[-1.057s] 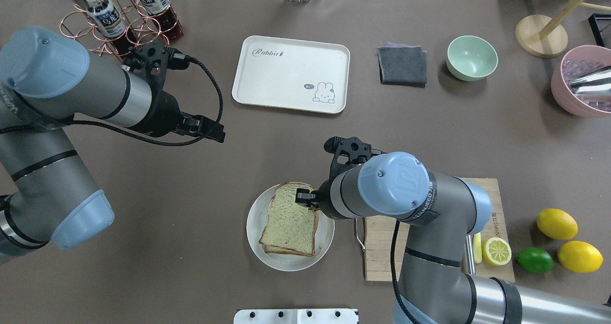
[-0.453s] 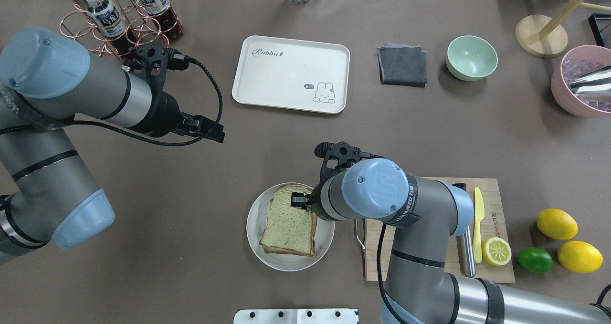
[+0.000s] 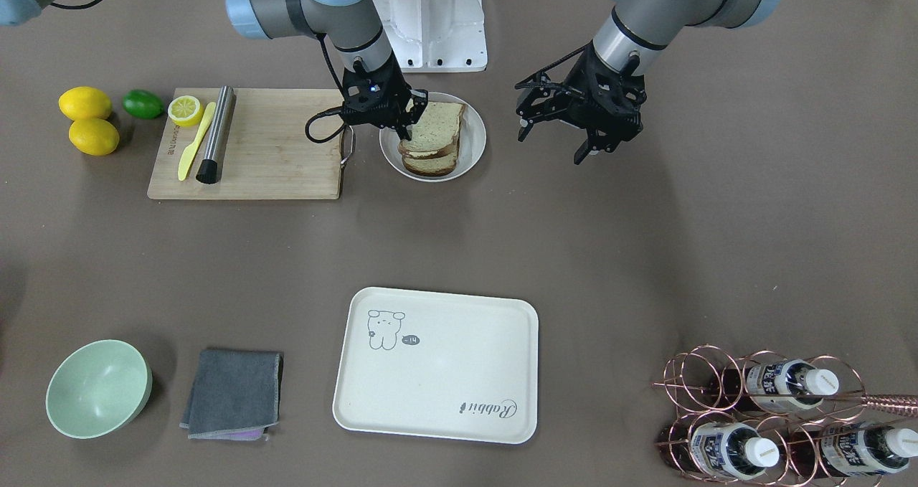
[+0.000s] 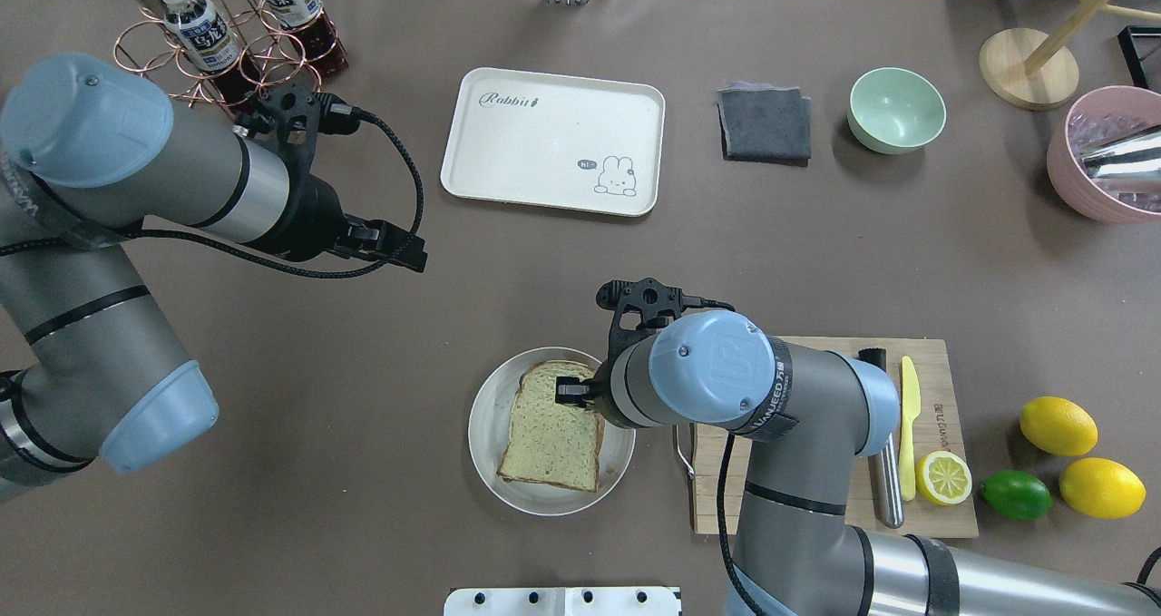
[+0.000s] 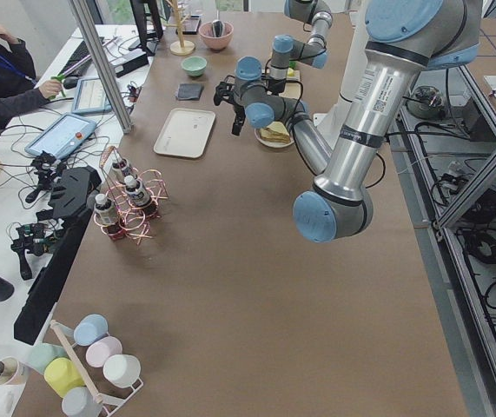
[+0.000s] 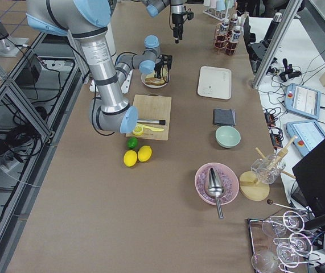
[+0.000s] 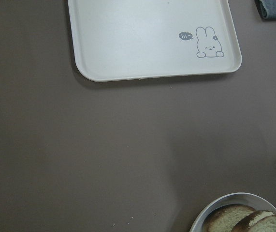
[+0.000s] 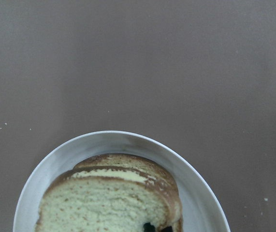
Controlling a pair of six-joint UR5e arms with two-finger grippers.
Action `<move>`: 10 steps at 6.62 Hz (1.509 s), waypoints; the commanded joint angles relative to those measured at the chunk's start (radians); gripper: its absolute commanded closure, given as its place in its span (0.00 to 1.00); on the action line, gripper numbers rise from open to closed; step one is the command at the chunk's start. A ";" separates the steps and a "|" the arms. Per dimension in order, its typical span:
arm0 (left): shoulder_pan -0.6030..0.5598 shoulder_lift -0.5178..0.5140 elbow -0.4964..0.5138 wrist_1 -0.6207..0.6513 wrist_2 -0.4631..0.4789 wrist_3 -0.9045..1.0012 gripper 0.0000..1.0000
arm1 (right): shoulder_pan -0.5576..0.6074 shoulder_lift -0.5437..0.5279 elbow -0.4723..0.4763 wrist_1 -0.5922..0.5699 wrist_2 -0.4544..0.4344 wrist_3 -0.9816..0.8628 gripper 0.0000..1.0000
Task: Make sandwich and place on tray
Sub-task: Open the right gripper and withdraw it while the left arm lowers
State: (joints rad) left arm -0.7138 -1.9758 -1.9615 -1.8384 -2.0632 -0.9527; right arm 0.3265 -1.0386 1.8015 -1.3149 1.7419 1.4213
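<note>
Brown desk (image 4: 363, 371) holds sandwich (image 4: 551, 430) on plate (image 4: 485, 430), lower centre overhead; right fingers (image 4: 571, 389) pinch its upper-right corner, left fingers (image 3: 589, 145) hang spread, tray (image 4: 544, 135) lies upper centre.

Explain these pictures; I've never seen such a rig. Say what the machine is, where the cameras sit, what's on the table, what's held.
Two robot arms share a table, each ending in a two-finger gripper. One camera looks down from behind the robot, one faces it across the table, two watch from the table's ends, one rides on each wrist. The right gripper pinches an edge of the sandwich, which sits on a round plate. The left gripper hangs open, holding nothing. The tray lies farther off. Also there: a cutting board, lemons, a lime, a bowl, a cloth, bottles.
</note>
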 commanded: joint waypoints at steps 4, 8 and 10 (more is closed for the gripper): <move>0.001 -0.003 -0.004 -0.001 0.000 -0.001 0.02 | 0.023 -0.003 0.042 -0.020 -0.036 -0.021 0.00; 0.138 -0.009 0.001 0.001 0.095 -0.092 0.02 | 0.358 -0.059 0.082 -0.252 0.236 -0.243 0.00; 0.169 -0.009 0.013 -0.065 0.103 -0.165 0.02 | 0.584 -0.168 0.069 -0.317 0.371 -0.559 0.00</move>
State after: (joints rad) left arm -0.5631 -1.9853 -1.9570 -1.8554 -1.9685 -1.0668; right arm 0.7783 -1.1484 1.8798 -1.5973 2.0333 1.0315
